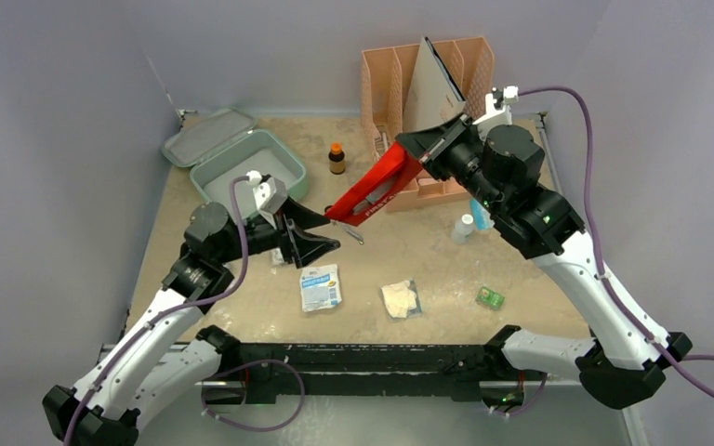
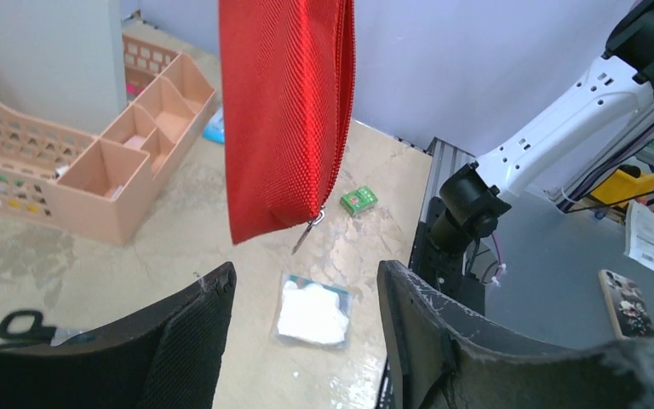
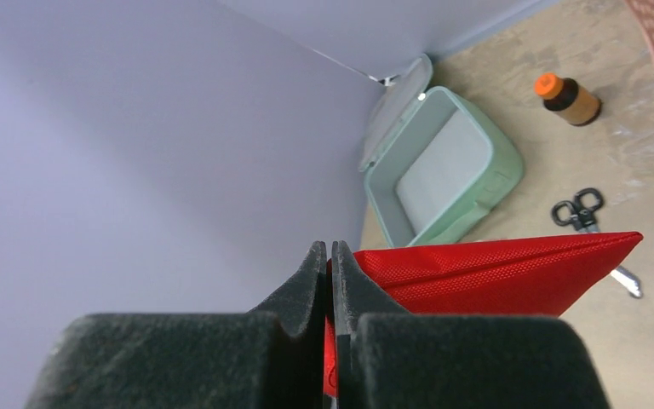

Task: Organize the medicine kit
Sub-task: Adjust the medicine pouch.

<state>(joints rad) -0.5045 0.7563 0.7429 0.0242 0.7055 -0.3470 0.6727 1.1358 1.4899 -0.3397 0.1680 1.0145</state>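
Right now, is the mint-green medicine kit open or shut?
Open. The lid of the medicine kit lies swung back beside the case, and the bare inside shows from above.

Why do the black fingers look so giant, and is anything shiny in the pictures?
Left wrist view: the left gripper looms huge because it sits right by the lens; light glints off the clear packet and the table. Right wrist view: the right gripper fills the bottom likewise, pinching the red pouch. Top view: even light, only soft shadows.
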